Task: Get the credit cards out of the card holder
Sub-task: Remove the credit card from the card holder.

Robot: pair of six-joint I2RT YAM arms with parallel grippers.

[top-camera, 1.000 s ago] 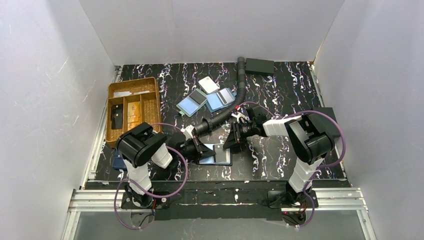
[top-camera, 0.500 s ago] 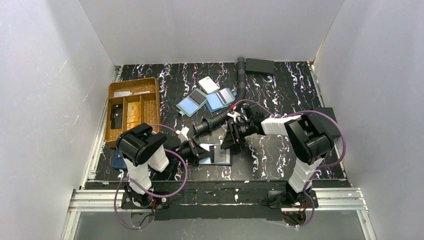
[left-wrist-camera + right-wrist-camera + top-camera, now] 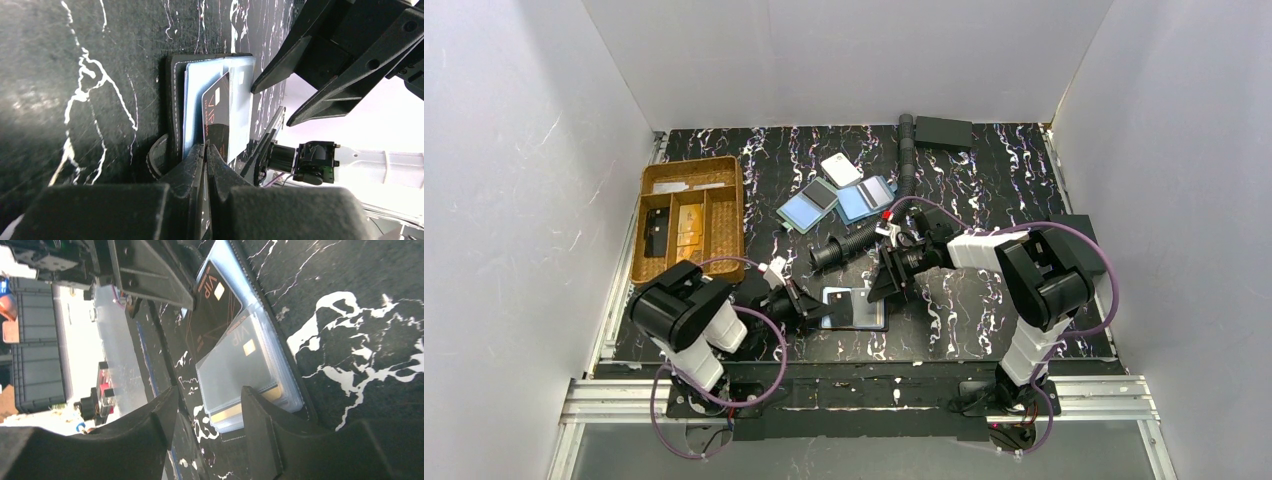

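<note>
The black card holder [image 3: 869, 318] lies open on the table between my arms, with clear sleeves fanned out. My left gripper [image 3: 812, 312] is shut on a dark VIP card [image 3: 216, 112] that sticks partly out of the sleeves; a pale blue card [image 3: 192, 100] lies under it inside the holder's black edge [image 3: 172, 95]. My right gripper [image 3: 207, 412] is open, with one finger [image 3: 257, 415] over the holder's far end. There a pale VIP card [image 3: 240, 360] and an orange-tan card edge [image 3: 227, 414] sit in the sleeves. The dark card [image 3: 212, 305] also shows there.
A wicker tray [image 3: 736, 205] with compartments stands at the left. Two pairs of overlapping blue-and-dark rectangles [image 3: 809, 207] [image 3: 864, 198] and a white tag [image 3: 840, 168] lie behind the holder. A black corrugated hose [image 3: 902, 185] runs to the back; a black box [image 3: 943, 131] sits there.
My left arm has swung left and toward the front, shut on the dark card, which has slid leftward. The right gripper has stayed by the holder's right end.
</note>
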